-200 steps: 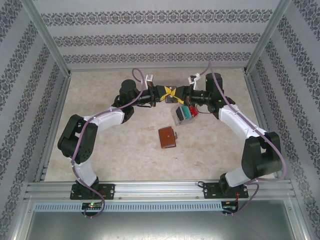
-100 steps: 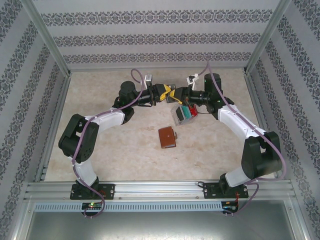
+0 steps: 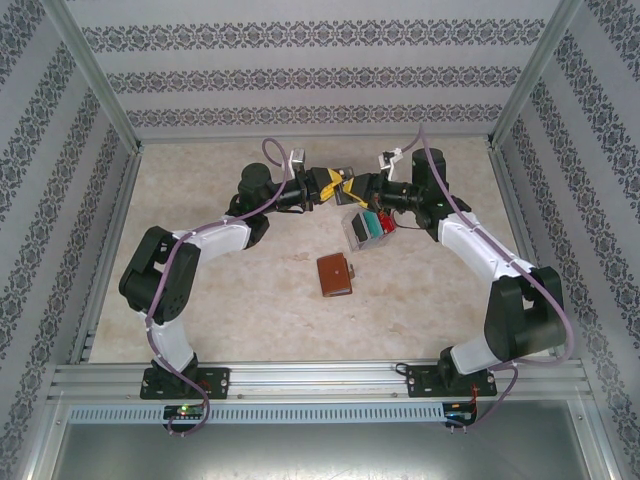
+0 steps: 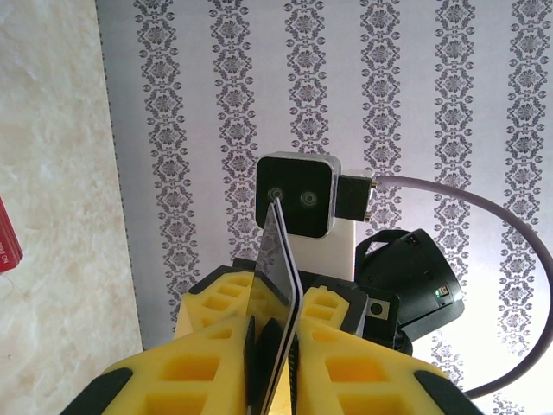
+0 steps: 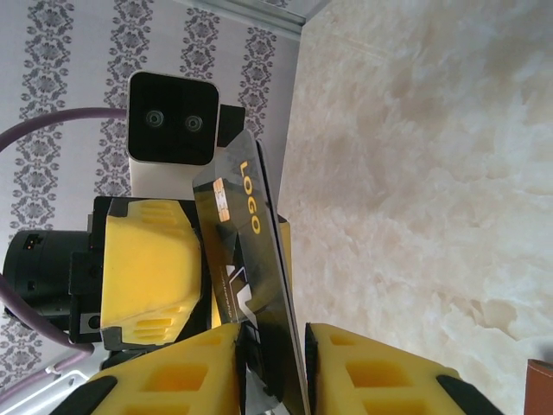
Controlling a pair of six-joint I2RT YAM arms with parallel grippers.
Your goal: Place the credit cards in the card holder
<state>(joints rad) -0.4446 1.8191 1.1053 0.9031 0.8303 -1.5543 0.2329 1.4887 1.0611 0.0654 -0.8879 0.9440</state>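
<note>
- Yellow foam fingers of the left gripper (image 4: pixel 272 337) are narrowed onto a dark grey card (image 4: pixel 281 259), seen edge-on.
- The right gripper (image 5: pixel 272 350) pinches the same card from the opposite end. The two meet in mid-air above the far part of the table (image 3: pixel 230 300).
- This reads as a handover. One gripper should loosen only once the other's grip is firm, with the card flat between the pads so it cannot pivot.
- Yellow letters on the card read "LOGO". A small orange-and-white mark beside them is unreadable.
- A clear tray (image 3: pixel 353 232) just below holds a red card (image 3: pixel 386 221) and a teal card (image 3: pixel 372 226).
- The brown holder (image 3: pixel 335 274) lies folded, by its look, nearer the bases and apart from the tray.
</note>
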